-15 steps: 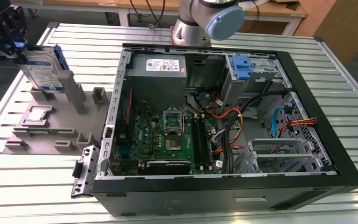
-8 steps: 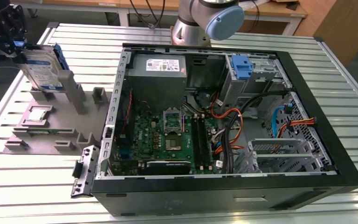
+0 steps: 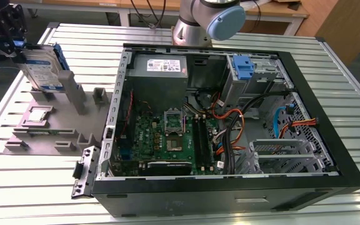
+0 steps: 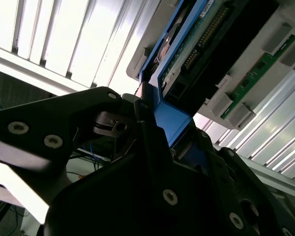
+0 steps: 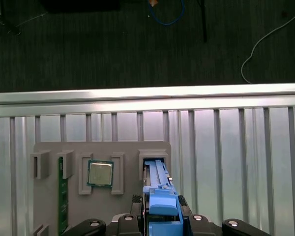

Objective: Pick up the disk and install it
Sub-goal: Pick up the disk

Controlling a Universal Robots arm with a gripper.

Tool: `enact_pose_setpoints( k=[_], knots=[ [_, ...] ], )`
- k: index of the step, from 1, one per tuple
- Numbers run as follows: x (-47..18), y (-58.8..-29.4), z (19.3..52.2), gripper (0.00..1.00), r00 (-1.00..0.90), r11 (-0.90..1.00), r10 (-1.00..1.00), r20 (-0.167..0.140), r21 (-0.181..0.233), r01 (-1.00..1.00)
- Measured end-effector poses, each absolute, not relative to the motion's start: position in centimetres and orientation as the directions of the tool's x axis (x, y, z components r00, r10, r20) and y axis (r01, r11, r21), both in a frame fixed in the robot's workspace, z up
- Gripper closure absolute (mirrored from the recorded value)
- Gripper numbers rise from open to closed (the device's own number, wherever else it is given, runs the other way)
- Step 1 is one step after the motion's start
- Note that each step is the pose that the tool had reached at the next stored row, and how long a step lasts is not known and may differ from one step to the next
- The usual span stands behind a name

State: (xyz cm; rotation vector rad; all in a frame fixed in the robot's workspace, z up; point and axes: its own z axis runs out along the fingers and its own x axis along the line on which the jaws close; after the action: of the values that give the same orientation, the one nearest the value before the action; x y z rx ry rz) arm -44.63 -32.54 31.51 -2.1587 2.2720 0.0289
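upper left of the exterior view, your gripper (image 3: 20, 50) clamps the disk (image 3: 42, 70) by its top edge; the disk stands upright, with the open case (image 3: 186, 199) to its right.

disk (image 3: 42, 70) in holder (image 3: 50, 125) beside computer case (image 3: 346, 171)

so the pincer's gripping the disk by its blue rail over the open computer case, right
No, not over the computer case. The pincer grips the disk by its blue rail over the grey parts holder, outside the case on the exterior view's left; the exterior view shows it.
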Motion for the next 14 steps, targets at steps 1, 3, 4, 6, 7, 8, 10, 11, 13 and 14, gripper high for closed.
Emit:
enact_pose_setpoints(
  k=[1,3,4,6,7,8,10,11,13,14],
  knots=[
    [-44.63,-32.54,31.54,0.63,-0.051,0.051,-0.999,-0.018,0.008,-0.999],
    [-44.63,-32.54,31.58,0.63,-0.051,0.051,-0.999,-0.018,0.008,-0.999],
    [-44.63,-32.54,31.61,0.63,-0.051,0.051,-0.999,-0.018,0.008,-0.999],
    [-44.63,-32.54,31.66,0.63,-0.051,0.051,-0.999,-0.018,0.008,-0.999],
    [-44.63,-32.54,31.68,0.63,-0.051,0.051,-0.999,-0.018,0.008,-0.999],
    [-44.63,-32.54,31.71,0.63,-0.051,0.051,-0.999,-0.018,0.008,-0.999],
    [-44.63,-32.54,31.81,0.63,-0.051,0.051,-0.999,-0.018,0.008,-0.999],
    [-44.63,-32.54,31.87,0.63,-0.051,0.051,-0.999,-0.018,0.008,-0.999],
    [-44.63,-32.54,31.95,0.63,-0.051,0.051,-0.999,-0.018,0.008,-0.999],
    [-44.63,-32.54,31.97,0.63,-0.051,0.051,-0.999,-0.018,0.008,-0.999]
  ],
)
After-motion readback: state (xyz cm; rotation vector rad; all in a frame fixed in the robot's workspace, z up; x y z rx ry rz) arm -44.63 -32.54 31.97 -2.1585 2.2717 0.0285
